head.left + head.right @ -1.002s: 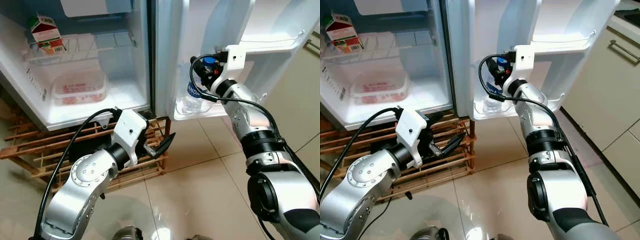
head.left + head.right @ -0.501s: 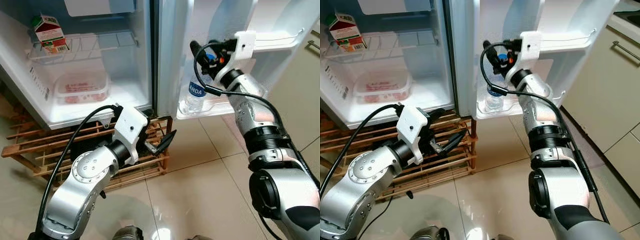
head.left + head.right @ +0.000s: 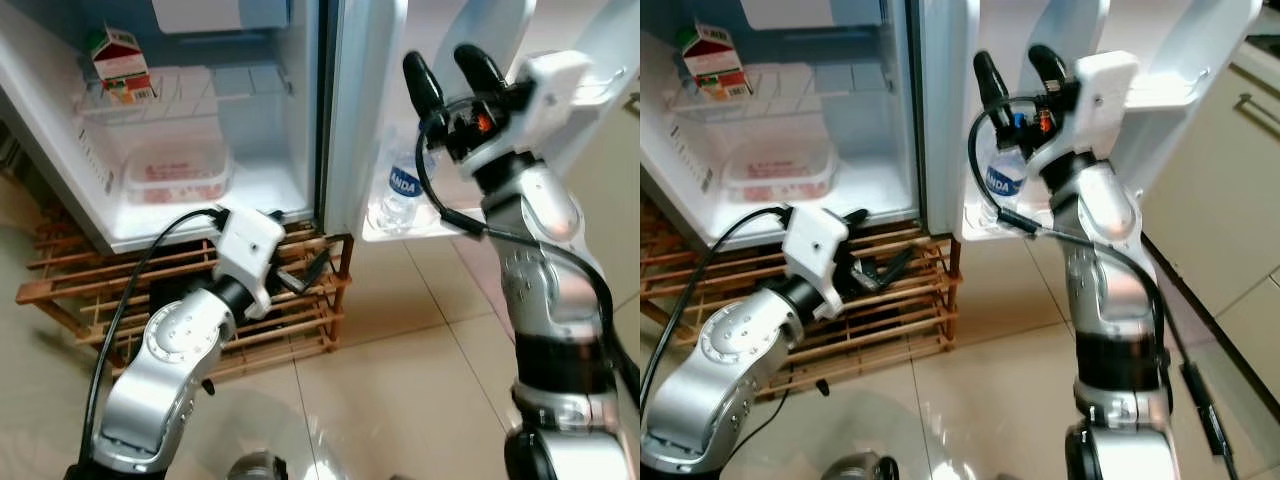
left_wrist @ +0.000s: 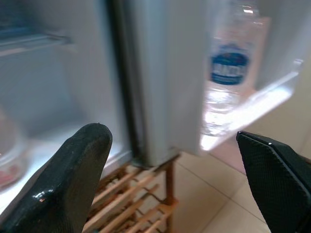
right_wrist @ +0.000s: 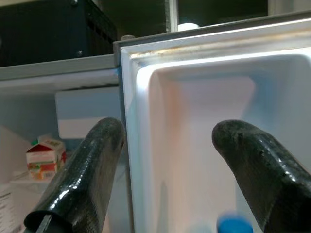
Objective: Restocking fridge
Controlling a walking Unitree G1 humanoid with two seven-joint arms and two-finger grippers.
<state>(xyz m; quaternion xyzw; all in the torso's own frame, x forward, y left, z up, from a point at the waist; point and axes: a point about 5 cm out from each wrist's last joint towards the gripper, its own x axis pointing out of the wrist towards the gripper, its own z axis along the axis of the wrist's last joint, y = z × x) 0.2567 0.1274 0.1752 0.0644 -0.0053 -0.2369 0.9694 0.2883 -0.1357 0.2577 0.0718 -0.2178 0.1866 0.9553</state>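
Floor tiles, glossy beige ones (image 3: 420, 360), sit closest to the camera, with the left gripper (image 3: 300, 280) hanging low over them, its two black fingers spread apart and holding nothing, right in front of the slatted wooden rack (image 3: 60, 290) under the small white fridge (image 3: 60, 130). Further up, the right gripper (image 3: 452, 78) is raised in front of the open white fridge door (image 3: 365, 120), fingers apart and empty too, pointing upward. Just below and behind it, the clear plastic water bottle with the blue label (image 3: 403, 186) stands upright in the door's bottom shelf (image 3: 440, 222). Deeper in the fridge there's a clear lidded container with something red in it (image 3: 175, 175) on the floor of the compartment, and a red-and-white carton (image 3: 120, 65) on the wire shelf (image 3: 215, 90) at the back.
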